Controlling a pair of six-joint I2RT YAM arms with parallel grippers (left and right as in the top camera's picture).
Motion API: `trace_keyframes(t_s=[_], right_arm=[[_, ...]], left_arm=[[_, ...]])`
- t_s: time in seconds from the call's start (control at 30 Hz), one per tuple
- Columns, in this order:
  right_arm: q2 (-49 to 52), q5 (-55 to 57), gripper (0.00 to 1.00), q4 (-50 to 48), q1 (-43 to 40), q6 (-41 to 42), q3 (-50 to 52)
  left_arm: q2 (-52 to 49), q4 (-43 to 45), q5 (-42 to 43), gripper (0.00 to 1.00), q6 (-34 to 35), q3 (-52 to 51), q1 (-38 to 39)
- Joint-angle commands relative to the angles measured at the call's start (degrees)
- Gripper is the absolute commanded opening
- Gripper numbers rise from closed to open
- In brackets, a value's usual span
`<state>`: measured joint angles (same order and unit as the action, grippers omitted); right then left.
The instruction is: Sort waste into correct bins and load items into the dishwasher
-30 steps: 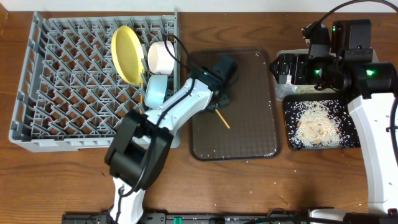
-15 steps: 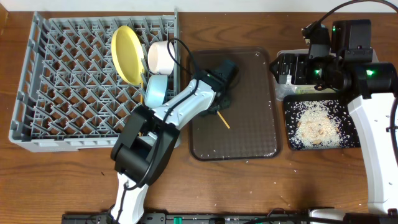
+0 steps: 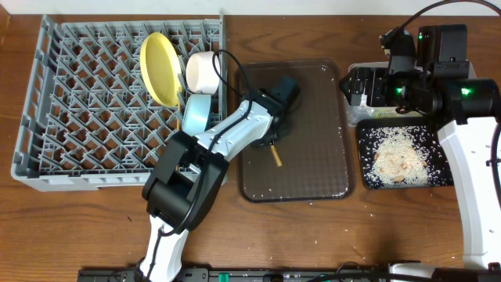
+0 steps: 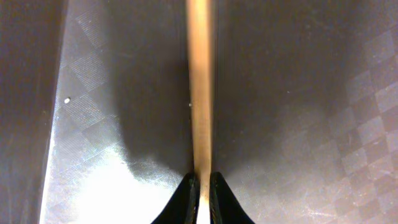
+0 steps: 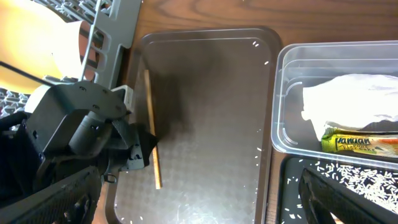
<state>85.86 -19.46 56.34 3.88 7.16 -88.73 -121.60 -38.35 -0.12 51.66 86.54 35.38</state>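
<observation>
My left gripper (image 4: 200, 182) is shut on a wooden chopstick (image 4: 200, 81) low over the brown serving tray (image 3: 313, 172); in the overhead view the gripper (image 3: 274, 135) hides most of the chopstick (image 3: 275, 158). The chopstick also shows in the right wrist view (image 5: 151, 118). My right gripper (image 5: 199, 211) is open and empty, above the clear tub (image 5: 289, 130), which holds a white napkin (image 5: 348, 99) and a wrapper (image 5: 360, 144). The black tray (image 3: 364, 182) holds rice. The grey dish rack (image 3: 78, 102) holds the yellow plate (image 3: 159, 66), white bowl (image 3: 203, 72) and light-blue bowl (image 3: 196, 113).
Loose rice grains lie scattered on the brown tray's near edge (image 3: 297, 194) and on the wooden table (image 3: 352, 251). The rack's right wall (image 3: 223, 86) stands right beside the tray. The right arm (image 3: 470, 157) covers the table's right side.
The chopstick's free end has swung left, from slanting to pointing nearly straight toward the table's front. The left arm has shifted slightly. The right arm has not moved.
</observation>
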Motion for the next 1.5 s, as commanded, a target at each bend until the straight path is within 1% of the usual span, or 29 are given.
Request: trace_keyframes(t_s=[0.0, 0.2, 0.27, 0.37, 0.53, 0.7, 0.83, 0.97, 1.03, 1.13, 1.17, 1.23, 1.3, 1.33, 1.4, 1.47], right_arm=[[0.35, 0.17, 0.99, 0.07, 0.04, 0.04, -0.07], [0.35, 0.17, 0.99, 0.07, 0.04, 0.04, -0.07], [0.35, 0.17, 0.99, 0.07, 0.04, 0.04, -0.07], [0.35, 0.15, 0.99, 0.07, 0.04, 0.04, -0.07], [0.35, 0.15, 0.99, 0.07, 0.04, 0.04, -0.07], [0.35, 0.15, 0.99, 0.07, 0.04, 0.04, -0.07], [0.35, 0.15, 0.99, 0.07, 0.04, 0.04, -0.07], [0.35, 0.17, 0.99, 0.07, 0.04, 0.04, -0.07], [0.35, 0.17, 0.99, 0.07, 0.04, 0.04, -0.07], [0.35, 0.15, 0.99, 0.07, 0.04, 0.04, -0.07], [0.35, 0.17, 0.99, 0.07, 0.04, 0.04, -0.07], [0.35, 0.17, 0.99, 0.07, 0.04, 0.04, -0.07], [0.35, 0.15, 0.99, 0.07, 0.04, 0.04, -0.07], [0.35, 0.15, 0.99, 0.07, 0.04, 0.04, -0.07], [0.35, 0.17, 0.99, 0.07, 0.04, 0.04, -0.07], [0.35, 0.17, 0.99, 0.07, 0.04, 0.04, -0.07]], left_arm=[[-0.57, -0.15, -0.24, 0.08, 0.11, -0.50, 0.13], [-0.33, -0.13, 1.29, 0.07, 0.04, -0.22, 0.13], [0.22, -0.15, 2.51, 0.07, -1.29, 0.48, 0.13], [1.86, -0.13, 4.22, 0.08, -5.05, 1.27, 0.11], [6.60, -0.59, 4.13, 0.07, -12.09, 1.31, 0.11], [11.47, -2.40, 3.32, 0.07, -17.88, 1.31, 0.04], [15.78, -5.29, 2.75, 0.07, -24.28, 1.31, -0.90], [20.96, -11.30, -1.62, 0.07, -26.69, 1.31, -3.69], [23.04, -13.14, -1.84, 0.08, -28.13, 1.31, -5.22], [24.74, -13.92, -1.81, 0.08, -28.02, 1.31, -6.34], [24.74, -13.79, -1.81, 0.11, -27.78, 1.31, -6.32], [24.22, -13.11, -1.81, 0.17, -25.22, 1.22, -5.84], [23.08, -11.72, -1.62, 0.25, -23.17, 1.18, -4.81], [22.16, -10.34, -0.98, 0.27, -23.08, 1.18, -4.07], [20.26, -7.30, 0.24, 0.34, -23.08, 1.18, -2.56], [18.03, -4.17, 1.01, 0.36, -23.06, 1.18, -1.09]])
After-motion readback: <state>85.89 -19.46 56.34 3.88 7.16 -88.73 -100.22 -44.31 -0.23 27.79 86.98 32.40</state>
